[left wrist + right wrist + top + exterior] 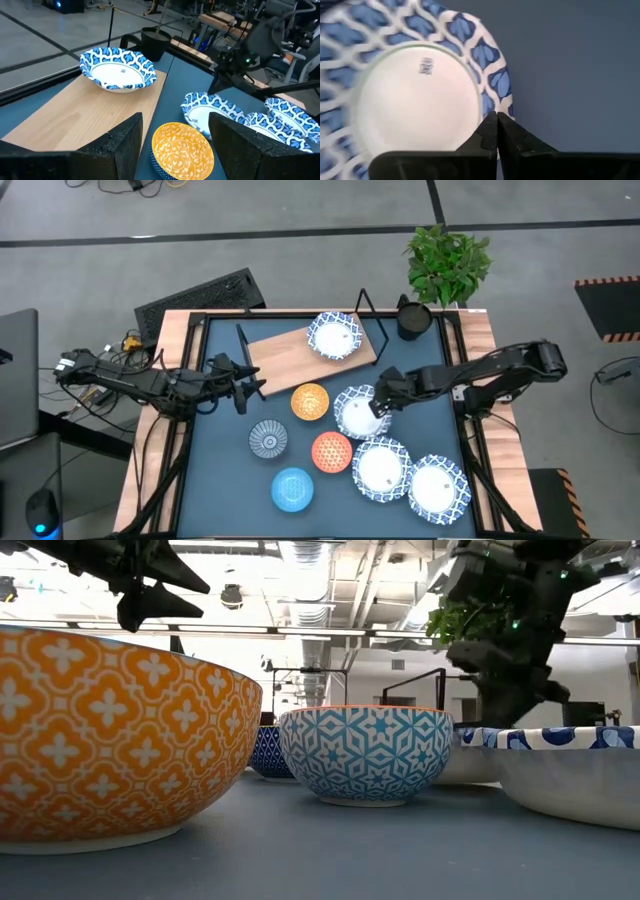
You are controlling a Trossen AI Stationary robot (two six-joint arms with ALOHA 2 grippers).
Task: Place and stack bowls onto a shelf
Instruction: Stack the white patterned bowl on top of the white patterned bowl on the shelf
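Overhead, tabletop-level, two close wrist views.

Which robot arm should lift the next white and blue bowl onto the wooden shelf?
Probably the right. The right gripper is already at the rim of a white bowl, fingers pinched together there. The left gripper waits open near the shelf, holding nothing.

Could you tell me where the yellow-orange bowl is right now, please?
In the high view, the yellow-orange bowl sits on the tabletop mid-table, just in front of the shelf, between the left gripper and a white blue-rimmed bowl.
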